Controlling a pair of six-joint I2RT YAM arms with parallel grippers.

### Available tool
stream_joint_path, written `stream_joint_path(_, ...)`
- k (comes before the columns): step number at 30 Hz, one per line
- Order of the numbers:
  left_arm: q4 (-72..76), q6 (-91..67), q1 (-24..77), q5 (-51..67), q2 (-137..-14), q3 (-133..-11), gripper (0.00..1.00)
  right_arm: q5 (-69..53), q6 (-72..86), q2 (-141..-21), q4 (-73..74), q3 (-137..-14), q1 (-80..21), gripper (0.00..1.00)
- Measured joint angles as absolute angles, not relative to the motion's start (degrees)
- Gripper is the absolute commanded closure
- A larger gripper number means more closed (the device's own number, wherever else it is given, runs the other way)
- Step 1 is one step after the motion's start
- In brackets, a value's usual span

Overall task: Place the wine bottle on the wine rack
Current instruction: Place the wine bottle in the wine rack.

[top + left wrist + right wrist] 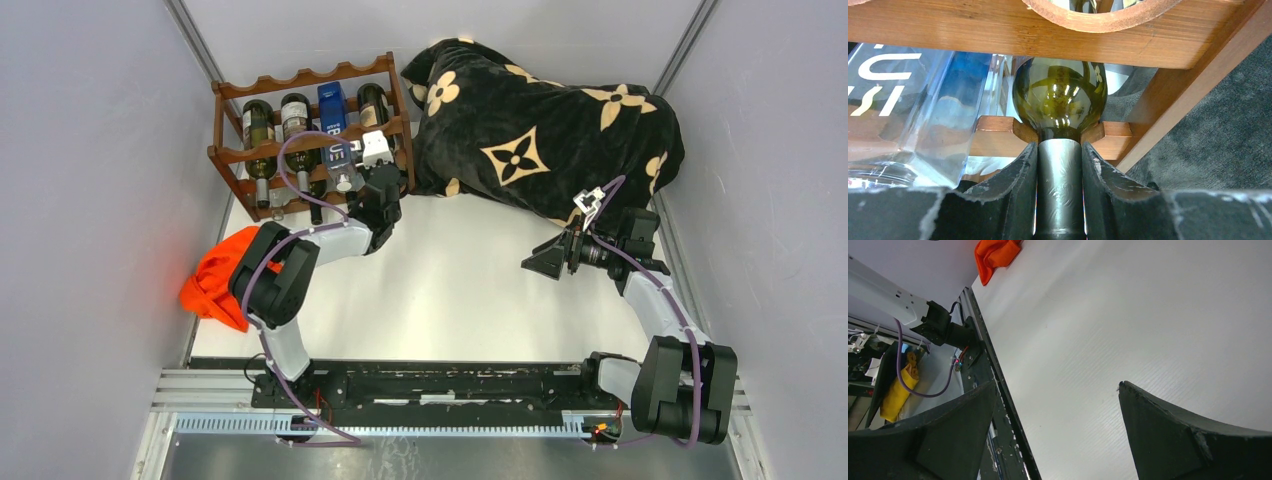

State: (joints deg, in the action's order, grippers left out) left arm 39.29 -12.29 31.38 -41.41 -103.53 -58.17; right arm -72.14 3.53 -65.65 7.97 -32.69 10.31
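The wine rack (300,78) of reddish-brown wood stands at the back left, and its scalloped rails (998,132) fill the left wrist view. The green wine bottle (1060,97) lies in the rack's rightmost slot (373,102). Its neck rests in a notch of the front rail. My left gripper (1059,150) is shut on that neck's dark foil sleeve, one finger on each side. In the overhead view it (378,190) sits right at the rack's front. My right gripper (545,262) hovers over the table at mid right, open and empty (1058,385).
Two more dark bottles (258,130) and a clear blue square bottle (908,110) lie in the rack to the left. A black blanket with tan flowers (540,120) is heaped right beside the rack. An orange cloth (215,280) lies at the table's left edge.
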Motion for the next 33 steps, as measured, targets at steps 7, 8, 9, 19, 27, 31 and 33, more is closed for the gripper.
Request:
stream_joint_path(7,39.38,-12.29,31.20,-42.50,-106.26,-60.18,0.98,-72.36,3.29,-65.65,8.29,-32.84,10.31,0.02)
stream_joint_path(8,39.31,-12.29,31.20,-42.72,-106.78,-60.53,0.98,-72.44,3.25,-65.65,8.32,-32.86,10.31,0.02)
stream_joint_path(9,39.31,-12.29,31.20,-42.98,-107.28,-60.90,0.98,-72.47,3.18,-65.65,8.32,-32.88,10.31,0.02)
stream_joint_path(19,37.30,-12.25,31.18,-45.04,-110.39,-65.30,0.98,-72.60,3.09,-65.65,8.58,-32.91,10.31,0.02)
stream_joint_path(27,34.52,-12.29,30.24,-44.91,-112.05,-68.75,0.57,-73.41,2.74,-65.65,8.80,-33.04,10.31,0.02)
stream_joint_path(31,33.56,-12.34,30.11,-45.50,-112.05,-68.71,0.41,-73.54,2.48,-65.65,9.17,-33.52,10.31,0.02)
stream_joint_path(33,33.69,-12.32,29.95,-45.54,-112.03,-68.84,0.33,-73.56,2.24,-65.65,9.26,-33.65,10.31,0.02)
